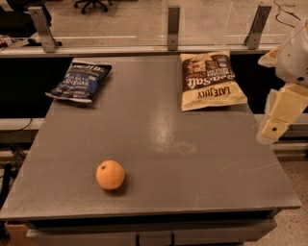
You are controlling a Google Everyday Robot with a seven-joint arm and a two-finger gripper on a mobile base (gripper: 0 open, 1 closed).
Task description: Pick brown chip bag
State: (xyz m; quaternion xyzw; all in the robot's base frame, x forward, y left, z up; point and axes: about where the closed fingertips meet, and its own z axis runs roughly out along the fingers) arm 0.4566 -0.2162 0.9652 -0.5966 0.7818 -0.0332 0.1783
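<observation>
Progress: nothing of the pick looks done. The brown chip bag (210, 80) lies untouched, so approach, grasp and lift are, I judge, all still to do.
Brown chip bag: flat on the far right part of the table (159, 144), with its dark half toward the far edge, its cream half nearer, and its lettering upside down from this view.
Gripper: the gripper (275, 126) hangs raised beyond the table's right edge, near the bag's right side but apart from it. Nothing shows in it, and it is fully open.
Other things: a dark blue chip bag (80, 80) lies at the far left edge. An orange (110, 174) sits near the front left, well apart from both bags.
Table: grey and matte, scuffed, with a pale sheen mid-surface.
Room: a rail with metal posts (173, 26) runs behind the table, and beyond it are pale floor and an office chair base (91, 4).
</observation>
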